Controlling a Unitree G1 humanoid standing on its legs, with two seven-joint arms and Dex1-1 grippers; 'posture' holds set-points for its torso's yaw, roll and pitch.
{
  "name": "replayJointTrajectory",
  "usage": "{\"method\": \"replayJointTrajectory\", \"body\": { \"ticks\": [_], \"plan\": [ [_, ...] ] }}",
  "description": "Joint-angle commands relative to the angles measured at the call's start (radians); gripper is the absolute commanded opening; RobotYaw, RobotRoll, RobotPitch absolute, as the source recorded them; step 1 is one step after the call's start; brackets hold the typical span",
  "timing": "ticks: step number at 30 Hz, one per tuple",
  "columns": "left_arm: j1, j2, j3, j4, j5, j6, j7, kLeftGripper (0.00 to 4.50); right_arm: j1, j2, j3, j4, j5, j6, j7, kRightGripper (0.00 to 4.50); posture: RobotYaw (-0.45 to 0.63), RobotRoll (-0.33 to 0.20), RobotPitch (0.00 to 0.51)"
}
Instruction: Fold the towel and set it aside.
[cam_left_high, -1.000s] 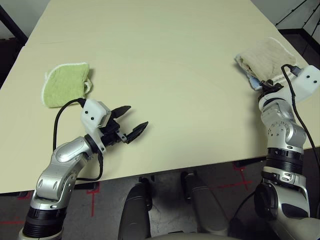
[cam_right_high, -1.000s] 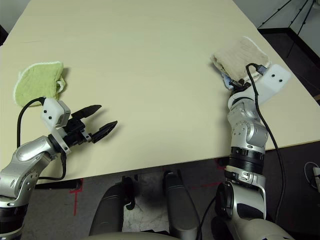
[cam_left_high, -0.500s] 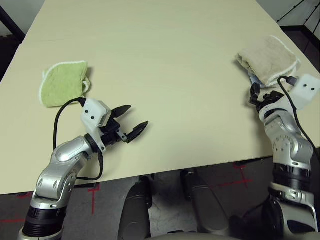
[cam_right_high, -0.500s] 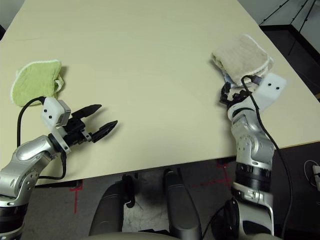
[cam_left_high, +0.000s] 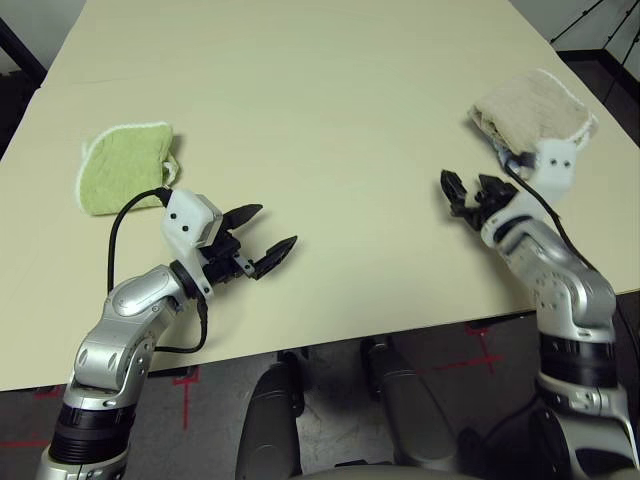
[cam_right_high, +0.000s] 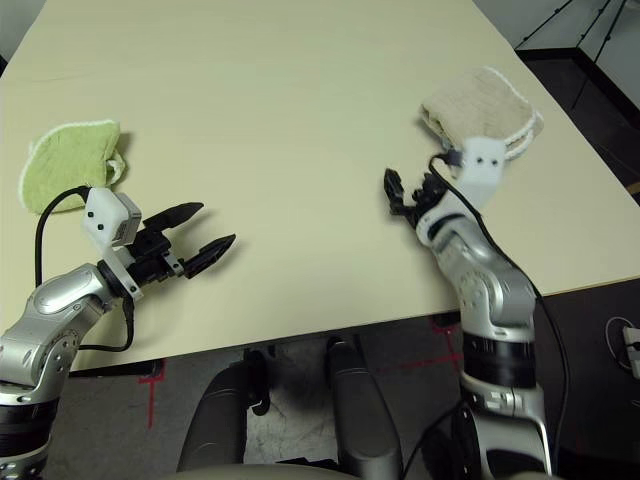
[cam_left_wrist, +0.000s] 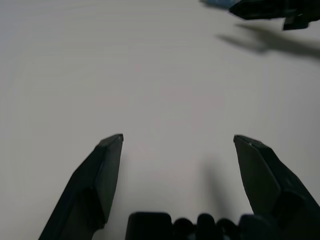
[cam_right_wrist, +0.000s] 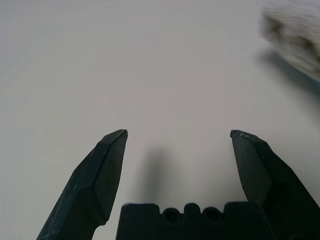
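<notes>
Light was even and soft from above, without glare on the counter (cam_left_high: 330, 120). Head views were sharp. In the right wrist view the towel (cam_right_wrist: 295, 35) was blurred; a faint shadow lay between the pincer fingers (cam_right_wrist: 95, 185).
</notes>
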Motion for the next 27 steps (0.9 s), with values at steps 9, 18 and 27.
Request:
{"method": "replayJointTrajectory", "body": {
  "ticks": [9,18,27],
  "plan": [
    [0.034,0.008,0.011,-0.031,0.010,-0.003,0.013,4.50,-0.443,-0.037,0.024,0.734,-0.179,-0.304,0.025,4.47,-0.09,0.000,0.252],
    [0.043,0.020,0.029,-0.035,0.008,-0.002,0.018,4.50,-0.566,-0.088,0.003,1.009,-0.237,-0.449,-0.014,4.47,-0.08,0.000,0.248],
    [0.042,0.025,0.025,-0.039,0.006,0.001,0.017,4.50,-0.587,-0.131,-0.014,1.090,-0.263,-0.522,-0.077,4.47,-0.09,0.000,0.252]
  ]
}}
